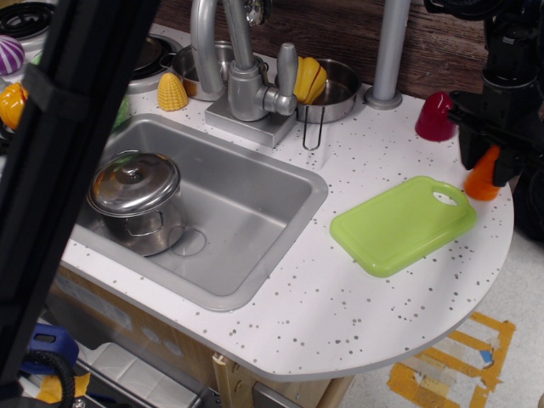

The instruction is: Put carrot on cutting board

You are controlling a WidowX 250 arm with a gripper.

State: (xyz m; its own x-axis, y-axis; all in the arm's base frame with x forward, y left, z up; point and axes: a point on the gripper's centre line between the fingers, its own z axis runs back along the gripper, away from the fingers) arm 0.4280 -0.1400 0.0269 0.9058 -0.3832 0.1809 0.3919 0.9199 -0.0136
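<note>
White speckled counter carries green cutting board; carrot and dark red toy near back-right edge.

White speckled countertop with a stainless sink basin set in it. Lidded steel pot stands in the basin's left part. Grey faucet behind the sink; beside it a shallow metal pan holding a yellow toy with red lines. Toy corn cob on the counter left of the faucet. Dark red rounded toy near the back right edge — just right of a grey post.
</note>
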